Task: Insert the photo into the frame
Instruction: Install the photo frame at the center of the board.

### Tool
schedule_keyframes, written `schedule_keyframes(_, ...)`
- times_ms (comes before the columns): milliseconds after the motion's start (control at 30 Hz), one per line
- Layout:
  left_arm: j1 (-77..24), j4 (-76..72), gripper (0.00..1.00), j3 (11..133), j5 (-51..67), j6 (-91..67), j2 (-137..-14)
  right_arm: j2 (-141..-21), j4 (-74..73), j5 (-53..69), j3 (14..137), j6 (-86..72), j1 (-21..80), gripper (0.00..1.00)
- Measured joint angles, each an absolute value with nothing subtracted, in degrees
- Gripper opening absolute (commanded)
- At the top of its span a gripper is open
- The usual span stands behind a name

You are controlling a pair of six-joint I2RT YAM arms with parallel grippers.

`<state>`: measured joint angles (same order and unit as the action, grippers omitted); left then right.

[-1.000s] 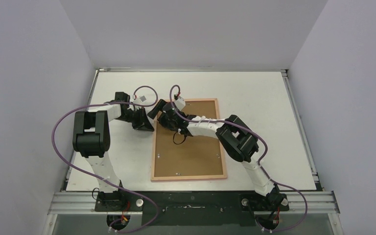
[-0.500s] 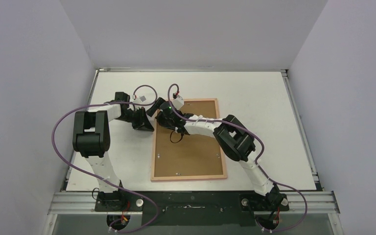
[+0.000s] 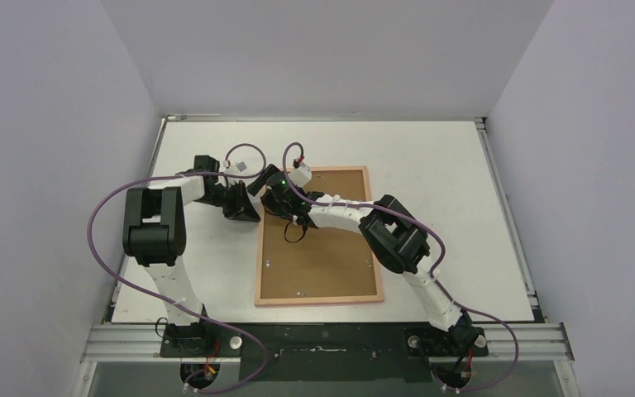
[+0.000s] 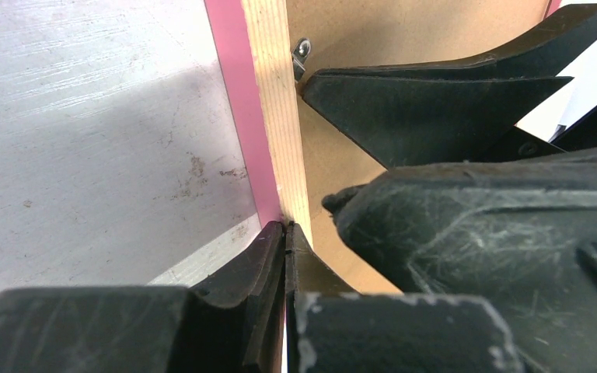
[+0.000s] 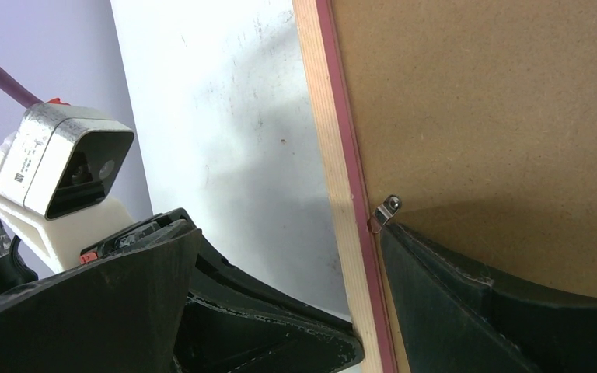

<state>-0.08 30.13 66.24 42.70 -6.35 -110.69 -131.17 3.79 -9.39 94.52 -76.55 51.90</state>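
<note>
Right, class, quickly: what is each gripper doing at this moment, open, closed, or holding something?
Left gripper: closed, holding nothing, tips at the frame rail.
Right gripper: open, astride that rail, holding nothing.

White table (image 3: 430, 149), scuffed and faintly stained in the wrist views; near its middle the frame (image 3: 318, 299) lies flat, long sides running near to far, pale wood back up, pink at its outer edge; a brown backing board (image 3: 322, 265) fills it; a metal clip (image 5: 389, 208) sits at the left rail.
</note>
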Motion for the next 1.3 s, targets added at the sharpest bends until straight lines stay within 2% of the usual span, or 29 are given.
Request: schedule_keyframes(1300, 0.12, 30.02, 0.0, 66.24, 43.38, -6.07, -111.04, -132.88, 4.36, -9.8, 96.31, -80.03, 52.07, 0.9)
